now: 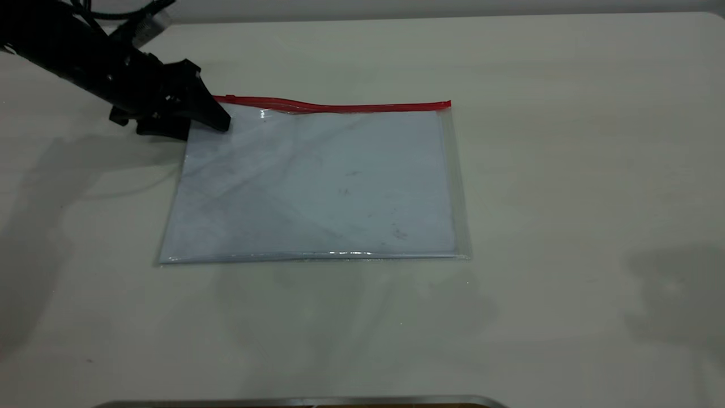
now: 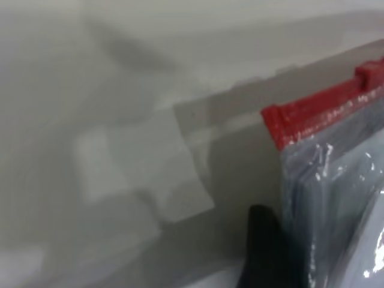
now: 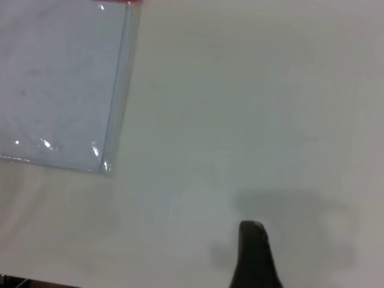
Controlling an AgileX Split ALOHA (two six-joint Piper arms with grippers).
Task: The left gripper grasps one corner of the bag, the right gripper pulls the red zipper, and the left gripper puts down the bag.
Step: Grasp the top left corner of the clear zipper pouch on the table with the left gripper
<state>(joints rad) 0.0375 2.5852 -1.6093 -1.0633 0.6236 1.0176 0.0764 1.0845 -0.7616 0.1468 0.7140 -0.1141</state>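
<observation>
The bag lies flat on the pale table, a clear pouch with white sheets inside. The red zipper runs along its far edge, with the slider tab near the left end. My left gripper is at the far left corner, where the red strip ends. It is still wide open, just starting to close on the corner's plastic. In the left wrist view one black finger shows beside the bag's edge; the other finger is hidden by the bag. My right gripper hovers over bare table, away from the bag's near right corner. It is outside the exterior view.
The pale table stretches wide to the right of the bag and in front of it. A metal rim shows at the front edge. The left arm's shadow falls on the table at the left.
</observation>
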